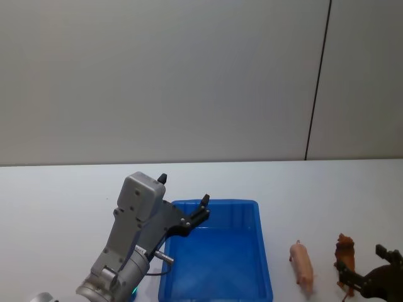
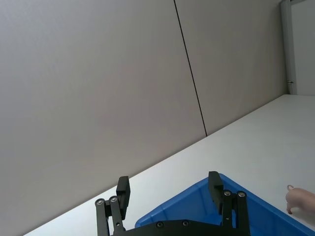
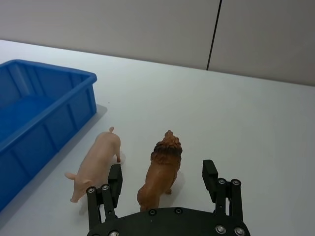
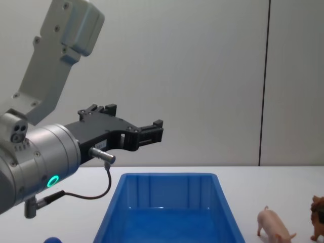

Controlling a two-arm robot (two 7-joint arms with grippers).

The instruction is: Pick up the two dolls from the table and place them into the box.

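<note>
**Brown doll bracketed, pig close**

Head view: my left end effector (image 1: 183,189), fingers apart, hangs at the box's (image 1: 217,202) ten o'clock corner. On the tabletop (image 1: 63,189), the pig (image 1: 302,264) stands at the brown doll's (image 1: 345,250) nine o'clock.

Right wrist view: my right end effector (image 3: 162,169), spread wide, brackets the brown doll. A skewed close could clip the pig.

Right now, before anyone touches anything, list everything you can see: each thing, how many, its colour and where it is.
box: one, bright blue, middle of the table.
pig: one, pale pink, on the table right of the box.
lion: one, reddish-brown, standing just right of the pig.
small rounded object: one, blue, low, left of the box.
table: one, white, under everything.
wall: one, grey, behind the table.
left gripper: one, black, open, raised above the box's left side.
right gripper: one, black, open, one finger on either side of the lion's rear.
</note>
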